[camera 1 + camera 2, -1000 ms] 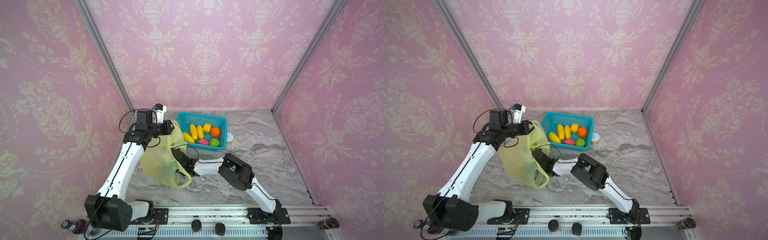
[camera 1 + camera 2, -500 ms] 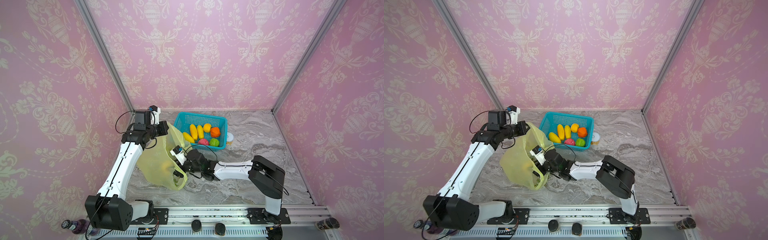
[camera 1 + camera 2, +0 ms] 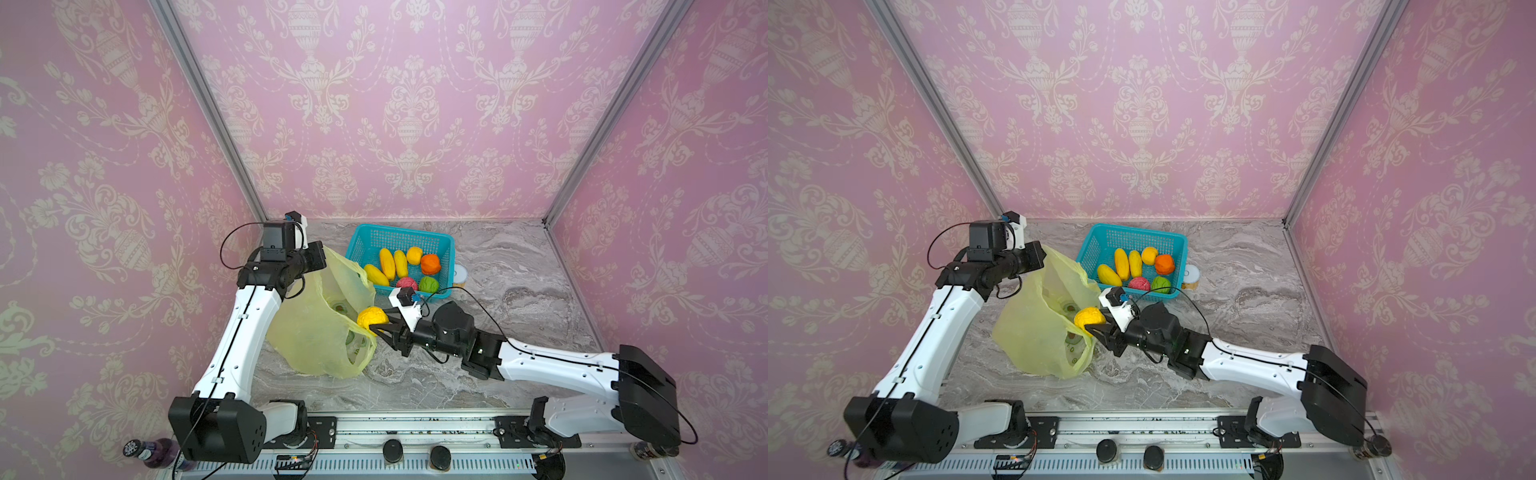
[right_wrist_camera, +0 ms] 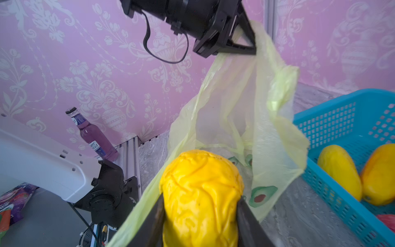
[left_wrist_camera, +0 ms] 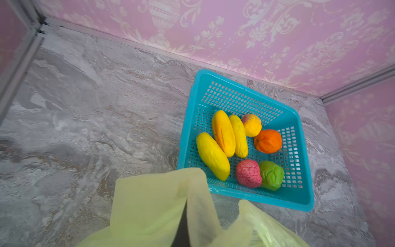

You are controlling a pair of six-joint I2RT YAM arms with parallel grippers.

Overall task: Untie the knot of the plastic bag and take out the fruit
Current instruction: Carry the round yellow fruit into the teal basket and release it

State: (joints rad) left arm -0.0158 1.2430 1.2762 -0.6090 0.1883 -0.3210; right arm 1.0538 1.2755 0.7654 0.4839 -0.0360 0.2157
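Right wrist view: fruit (image 4: 201, 181) is pinched by right gripper (image 4: 199, 208), plastic bag (image 4: 230, 102) clamped by left gripper (image 4: 254, 46). Gripped shallowly, it could be dropped short of the basket (image 3: 401, 230), at one o'clock in a top view.

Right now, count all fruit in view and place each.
8. Teal basket holds seven: three long yellow fruits, one yellow-orange, orange, pink-red, green. Right gripper holds a yellow fruit at the plastic bag's mouth; the bag may hide more.
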